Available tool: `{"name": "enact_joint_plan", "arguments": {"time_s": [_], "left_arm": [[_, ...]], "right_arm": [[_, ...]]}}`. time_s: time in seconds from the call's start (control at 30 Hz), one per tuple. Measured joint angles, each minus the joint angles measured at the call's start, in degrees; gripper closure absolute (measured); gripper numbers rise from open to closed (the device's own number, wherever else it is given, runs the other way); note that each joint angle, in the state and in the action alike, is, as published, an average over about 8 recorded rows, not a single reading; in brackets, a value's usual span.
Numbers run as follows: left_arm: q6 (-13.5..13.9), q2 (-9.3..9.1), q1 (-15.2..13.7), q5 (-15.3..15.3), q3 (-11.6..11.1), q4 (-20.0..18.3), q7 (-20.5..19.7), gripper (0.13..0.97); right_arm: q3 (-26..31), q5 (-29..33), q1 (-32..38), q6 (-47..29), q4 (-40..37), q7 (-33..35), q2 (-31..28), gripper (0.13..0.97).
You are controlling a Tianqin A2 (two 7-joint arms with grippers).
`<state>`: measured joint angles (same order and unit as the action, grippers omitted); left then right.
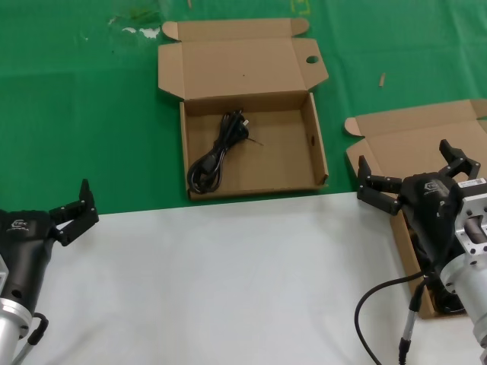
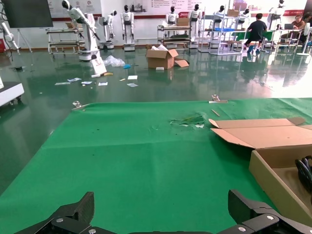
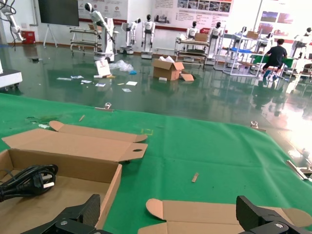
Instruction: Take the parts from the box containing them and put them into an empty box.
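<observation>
While coiled in the holed-lid box (image 1: 316, 163), thin black cord (image 1: 217, 152), long narrow loop

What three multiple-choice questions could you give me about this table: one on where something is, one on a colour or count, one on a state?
1. Where is the right gripper?
A. over the box with the plain lid
B. over the box with the holed lid tab
C. on the white sheet

2. How many bundled cords lie in the box with the holed lid tab?
A. none
B. one
C. three

3. How does the left gripper stand?
A. shut on a cord
B. shut, empty
C. open, empty

Answers: 1 A, it hangs above that box at the table's right. 2 B, a single black bundle shows. 3 C, its fingers are spread with nothing between.
</observation>
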<state>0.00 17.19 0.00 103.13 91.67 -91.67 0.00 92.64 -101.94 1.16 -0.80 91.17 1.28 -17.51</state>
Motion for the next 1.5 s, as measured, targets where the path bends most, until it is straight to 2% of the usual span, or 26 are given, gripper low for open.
{"name": "enact_joint_plan", "arguments": {"time_s": [1.5], "left_arm": [[0.0, 0.00, 0.0, 0.0, 0.0, 0.0, 0.0, 0.132]], "right_arm": [[0.0, 0.0, 0.0, 0.0, 0.0, 0.0, 0.0, 0.129]]}}
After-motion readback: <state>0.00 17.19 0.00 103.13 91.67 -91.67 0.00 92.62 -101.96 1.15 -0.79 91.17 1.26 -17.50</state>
